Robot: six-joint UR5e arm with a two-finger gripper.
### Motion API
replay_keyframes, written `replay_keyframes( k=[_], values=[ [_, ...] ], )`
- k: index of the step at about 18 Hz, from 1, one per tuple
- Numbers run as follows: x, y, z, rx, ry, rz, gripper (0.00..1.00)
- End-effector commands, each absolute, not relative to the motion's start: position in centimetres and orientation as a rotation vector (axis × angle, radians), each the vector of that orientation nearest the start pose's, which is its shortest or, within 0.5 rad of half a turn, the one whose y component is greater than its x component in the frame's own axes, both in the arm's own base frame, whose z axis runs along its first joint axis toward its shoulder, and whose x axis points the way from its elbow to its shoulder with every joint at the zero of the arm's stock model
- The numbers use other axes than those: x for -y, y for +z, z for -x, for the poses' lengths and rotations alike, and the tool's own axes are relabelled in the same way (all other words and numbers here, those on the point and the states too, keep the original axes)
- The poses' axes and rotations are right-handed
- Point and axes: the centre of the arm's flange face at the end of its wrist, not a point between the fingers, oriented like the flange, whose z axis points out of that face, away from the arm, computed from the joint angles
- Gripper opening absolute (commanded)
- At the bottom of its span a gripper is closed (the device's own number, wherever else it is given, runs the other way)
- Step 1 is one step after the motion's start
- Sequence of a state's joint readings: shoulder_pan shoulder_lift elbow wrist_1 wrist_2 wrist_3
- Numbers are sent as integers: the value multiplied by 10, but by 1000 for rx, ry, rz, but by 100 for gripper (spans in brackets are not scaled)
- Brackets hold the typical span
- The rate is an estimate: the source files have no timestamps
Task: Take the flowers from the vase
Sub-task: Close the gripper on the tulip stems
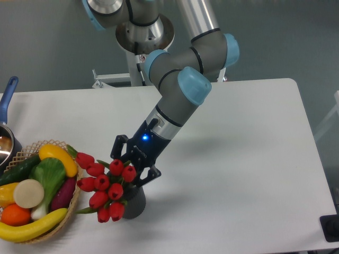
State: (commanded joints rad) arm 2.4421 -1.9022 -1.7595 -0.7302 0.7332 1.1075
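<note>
1. Camera view from the front shows the flowers [103, 185], a bunch of red tulip buds, spilling leftward out of the vase [133, 201], which stands on the white table [238, 159] near its front edge.
2. The gripper [131, 170] is angled down from the upper right and sits right at the top of the bunch, just above the vase mouth. Its dark fingers [117, 148] straddle the buds nearest the vase, so the jaws appear spread around the bunch; whether they already press on the stems cannot be told, since the buds hide the tips.
3. The step in hand seems to be the grasp. It would go best with the closure low on the gathered stems, close to the vase mouth, rather than on the buds, which look likely to slip or splay.
4. The bunch is wider than the vase and leans left, so a lift along the vase's axis seems wise; a sideways pull could tip the vase.
5. The wicker basket [71, 203] of fruit and vegetables lies just left of the flowers, the outer buds nearly touching it. A drift to the left risks snagging there.
6. The blue-handled pot [6, 137] at the far left is well apart.
</note>
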Motion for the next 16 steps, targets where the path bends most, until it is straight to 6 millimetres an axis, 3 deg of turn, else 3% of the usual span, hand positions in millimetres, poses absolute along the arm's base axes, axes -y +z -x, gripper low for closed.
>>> replay_keyframes(
  k=[10, 11, 16],
  values=[
    [-538, 350, 322, -392, -248, 2224, 36],
    [-537, 351, 321, -385, -250, 2225, 27],
    [-532, 368, 324, -351, -237, 2215, 27]
  ],
)
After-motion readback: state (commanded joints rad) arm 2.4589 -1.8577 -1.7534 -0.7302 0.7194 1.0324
